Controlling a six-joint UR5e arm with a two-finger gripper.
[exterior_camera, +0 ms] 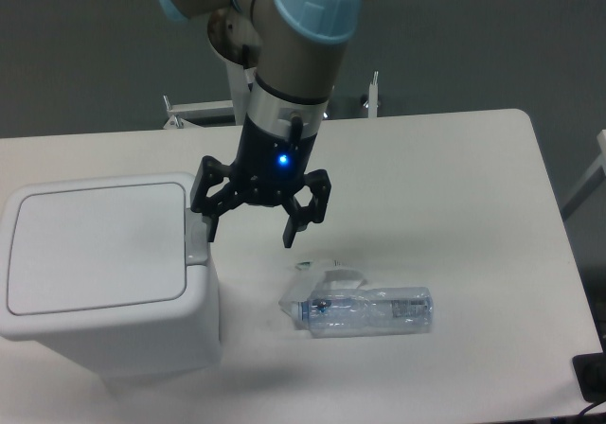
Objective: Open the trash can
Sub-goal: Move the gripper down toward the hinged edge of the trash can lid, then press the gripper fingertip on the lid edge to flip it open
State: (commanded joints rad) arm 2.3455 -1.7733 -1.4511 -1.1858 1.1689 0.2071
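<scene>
The trash can (pixel 104 282) is a boxy white bin at the left front of the table. Its flat white lid (pixel 95 244) lies shut, with the small grey push-button latch (pixel 196 244) on its right edge. My gripper (pixel 251 233) hangs from the arm just right of the can, fingers pointing down and spread apart, empty. Its left fingertip (pixel 210 227) is right next to the latch, at about its height; I cannot tell whether it touches. The right fingertip (pixel 292 238) hangs over the bare table.
A clear plastic bottle (pixel 365 310) lies on its side on the white table (pixel 454 197), right of the can and just below the gripper. A metal frame (pixel 204 112) stands behind the table's far edge.
</scene>
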